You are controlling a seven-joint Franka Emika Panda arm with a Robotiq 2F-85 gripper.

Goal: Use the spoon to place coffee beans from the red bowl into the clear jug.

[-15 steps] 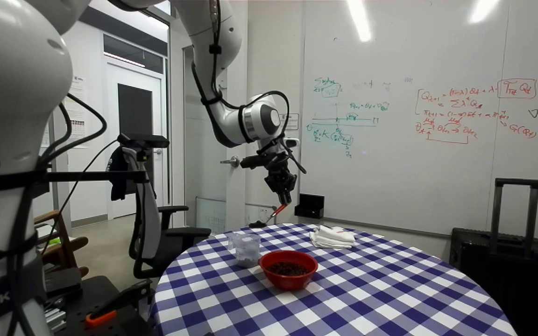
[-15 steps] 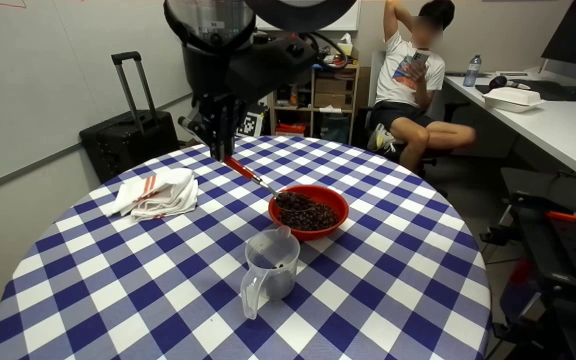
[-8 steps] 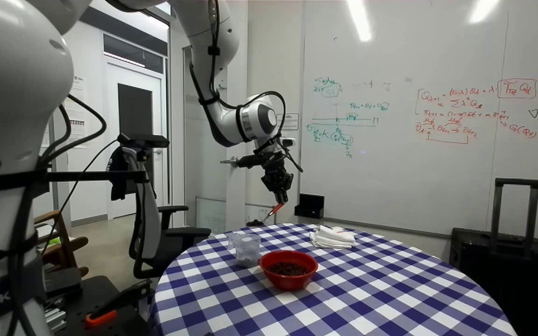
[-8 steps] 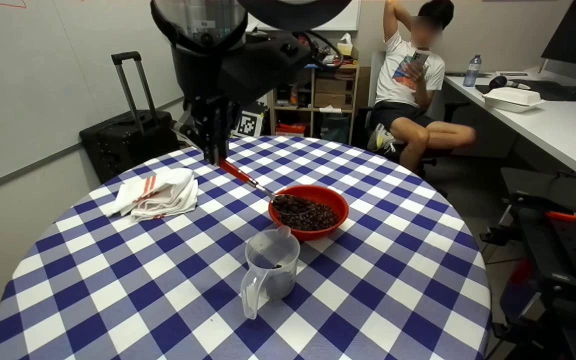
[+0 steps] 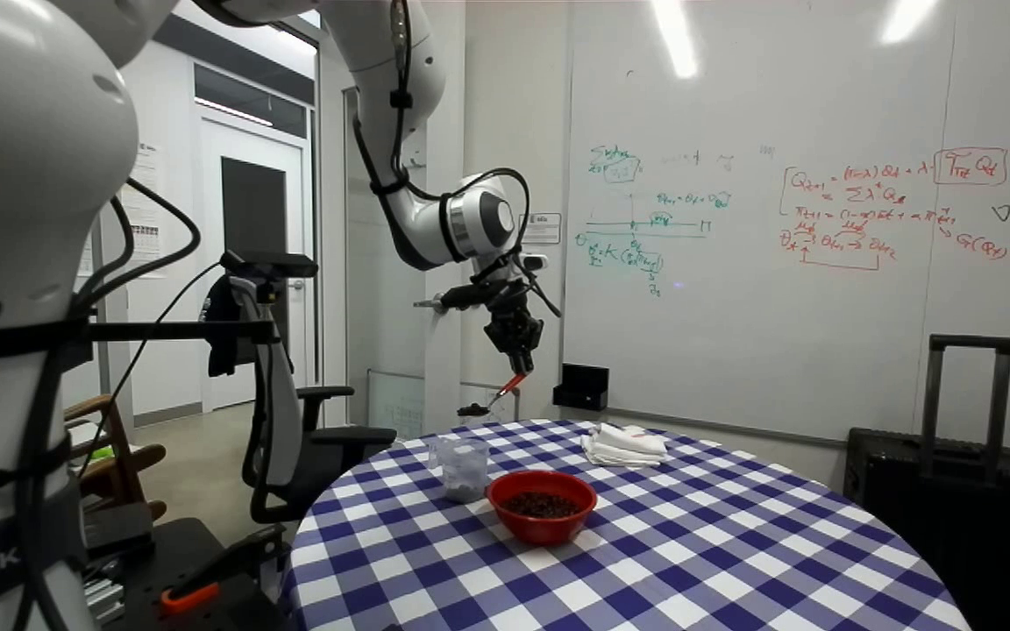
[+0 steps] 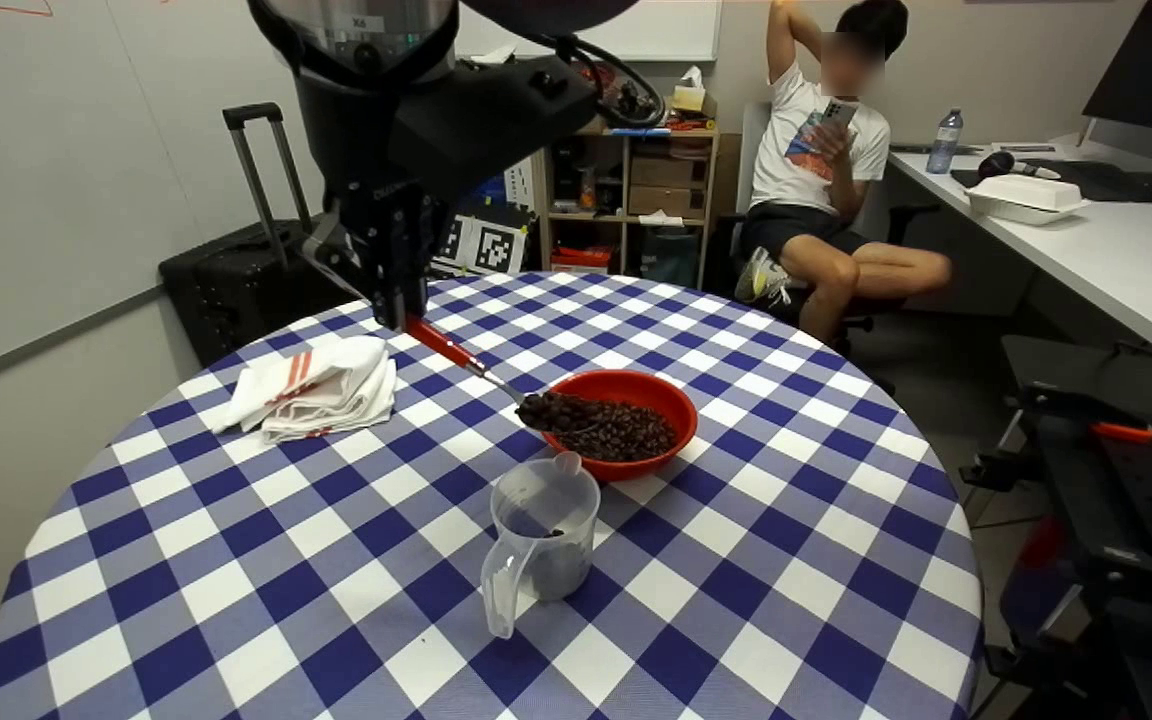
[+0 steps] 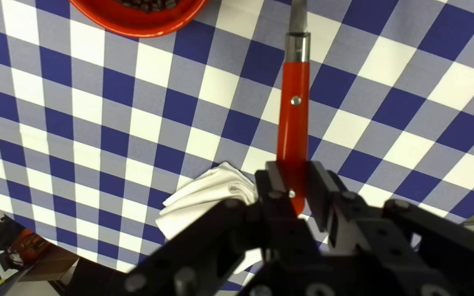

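Observation:
My gripper [image 7: 292, 170] is shut on the red handle of the spoon [image 7: 293, 115]. In an exterior view the spoon [image 6: 446, 345] slants down from the gripper [image 6: 401, 318], its head heaped with dark coffee beans [image 6: 558, 412]. In the wrist view the spoon's head is out of frame. The red bowl [image 6: 671, 395] holds more beans; in that exterior view the spoon's head overlaps its left rim. In an exterior view the loaded spoon [image 5: 512, 384] is well above the table. The clear jug [image 6: 556, 560] stands upright beside the red bowl [image 5: 542, 528], with a few beans inside.
A folded white towel [image 6: 326, 390] lies on the round table with a blue-and-white checked cloth [image 6: 336, 620], below the gripper in the wrist view. A black suitcase [image 5: 952, 491] stands beyond the table. A person [image 6: 821, 150] sits in the background.
The gripper and loaded spoon have moved left in both exterior views and risen slightly. The spoon's head has shifted from over the bowl's beans to its rim in an exterior view. Bowl and jug are unmoved.

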